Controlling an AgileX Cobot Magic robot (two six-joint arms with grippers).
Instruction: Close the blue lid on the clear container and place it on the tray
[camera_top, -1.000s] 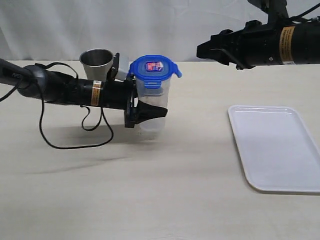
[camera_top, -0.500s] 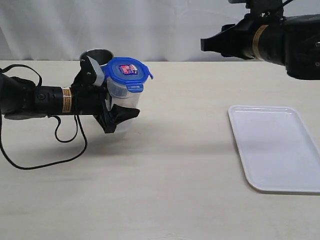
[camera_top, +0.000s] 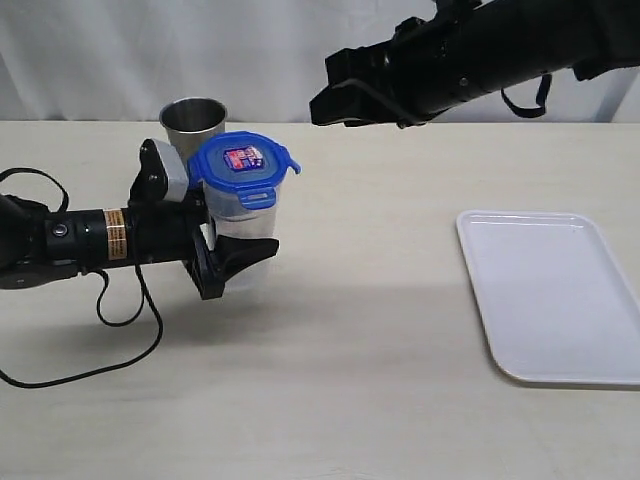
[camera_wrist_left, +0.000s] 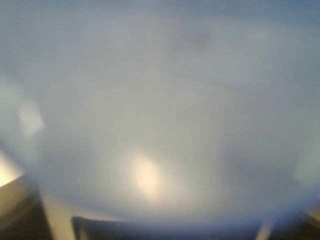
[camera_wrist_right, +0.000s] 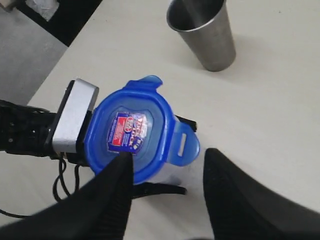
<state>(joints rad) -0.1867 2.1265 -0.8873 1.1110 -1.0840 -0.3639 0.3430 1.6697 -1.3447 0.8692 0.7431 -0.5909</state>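
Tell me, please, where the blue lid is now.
In the exterior view, left side, the blue lid sits atop the clear container in the left gripper, in front of the steel cup.

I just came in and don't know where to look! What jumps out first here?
The bright blue lid pops out first, sitting on the clear container that the left fingers grip on the left of the table. The right fingers hang open above it, and a white tray lies empty on the right.
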